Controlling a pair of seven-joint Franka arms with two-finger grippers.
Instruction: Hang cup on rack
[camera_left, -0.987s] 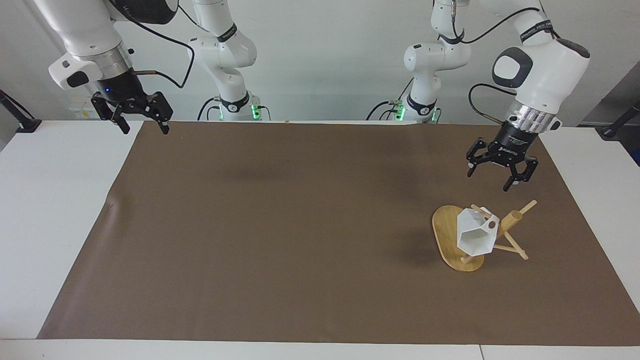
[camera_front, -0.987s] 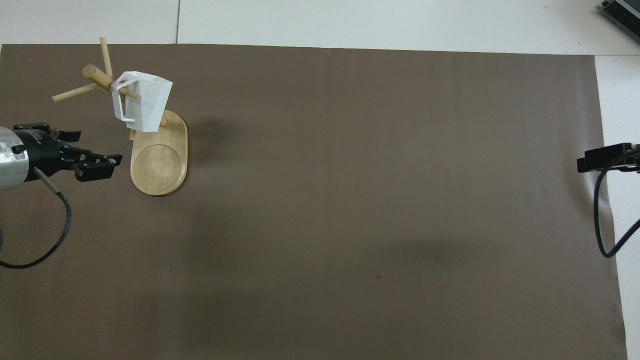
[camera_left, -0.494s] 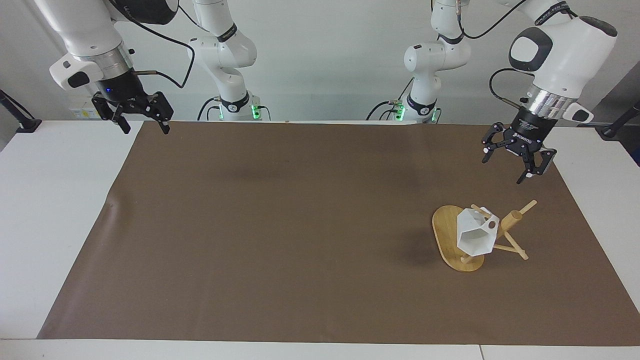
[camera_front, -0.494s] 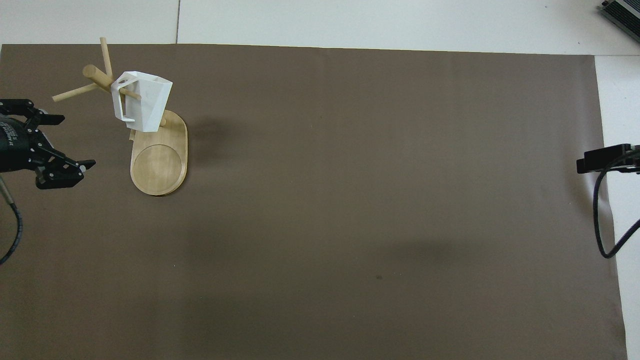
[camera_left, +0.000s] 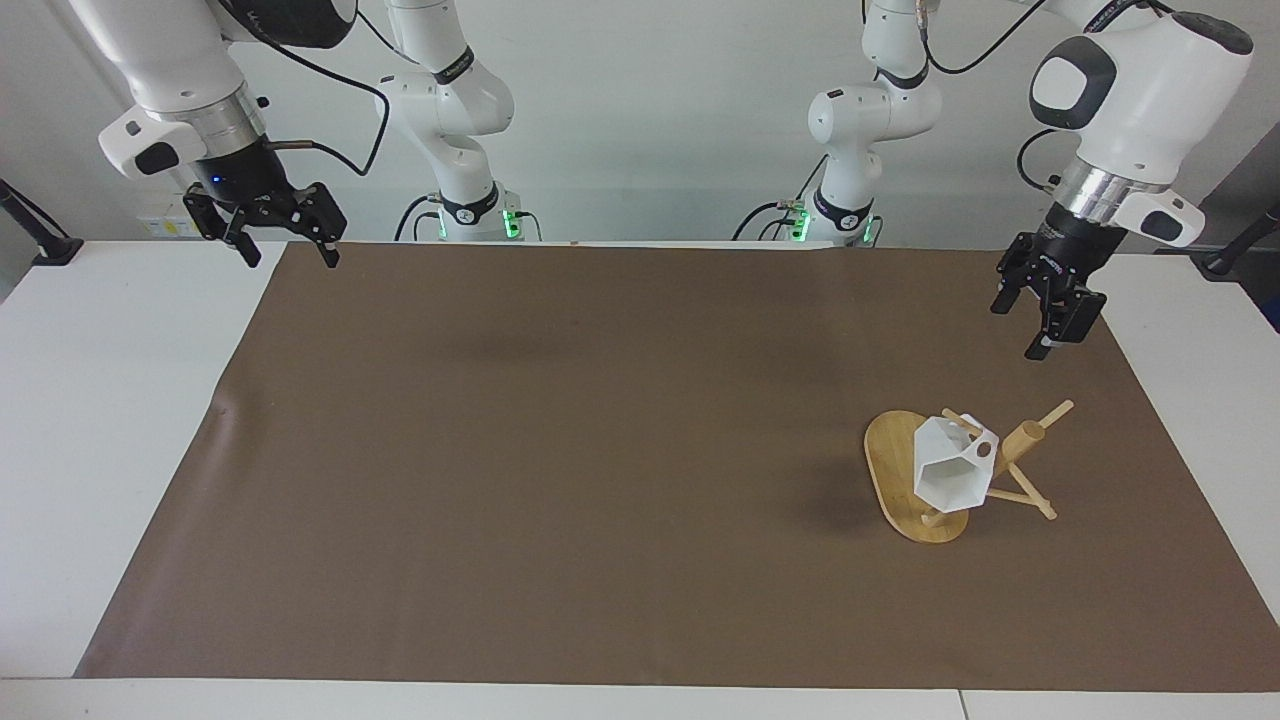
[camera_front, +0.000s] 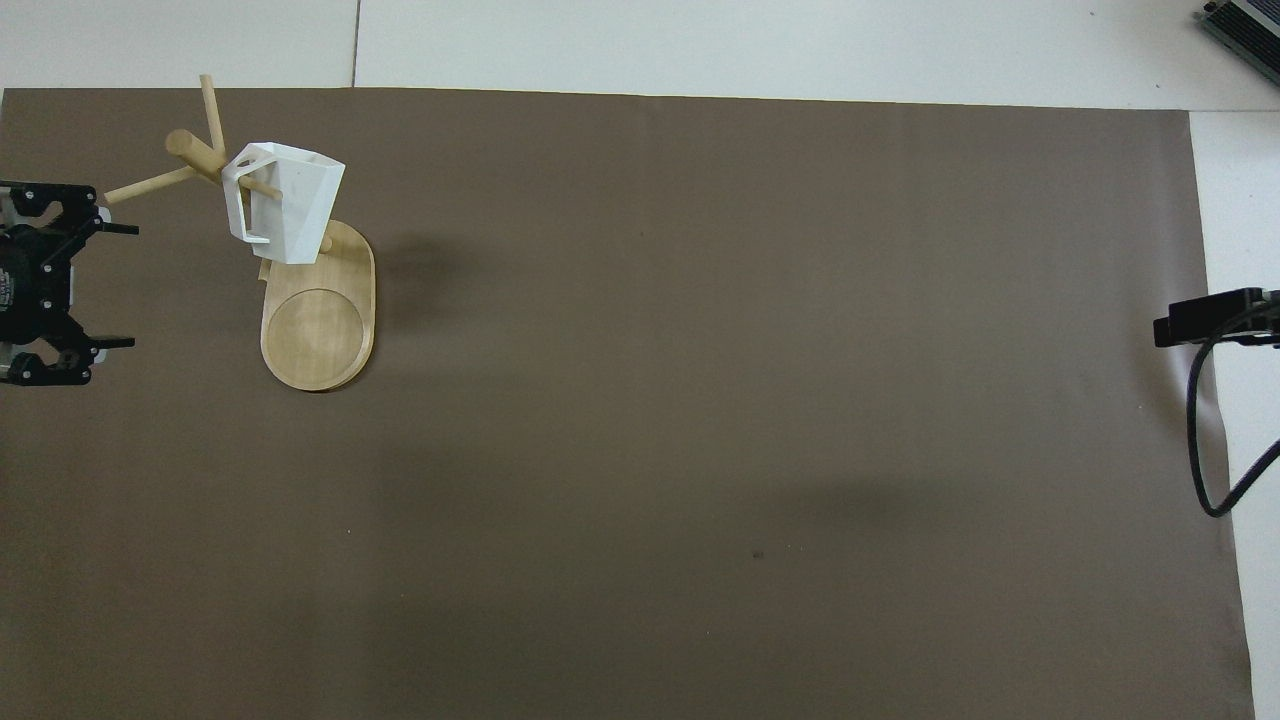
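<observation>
The white faceted cup hangs by its handle on a thin peg of the bamboo rack, tilted, with its hexagonal mouth showing in the facing view. The rack stands on the brown mat toward the left arm's end of the table. My left gripper is raised over the mat beside the rack, clear of it, open and empty. My right gripper waits in the air over the mat's edge at the right arm's end, open and empty.
A brown mat covers most of the white table. A cable hangs from the right arm at the mat's edge. Nothing else stands on the mat.
My left gripper has drawn away from the rack, rising and swinging toward the left arm's end of the table while turning. The cup, the rack and the right arm have not moved.
</observation>
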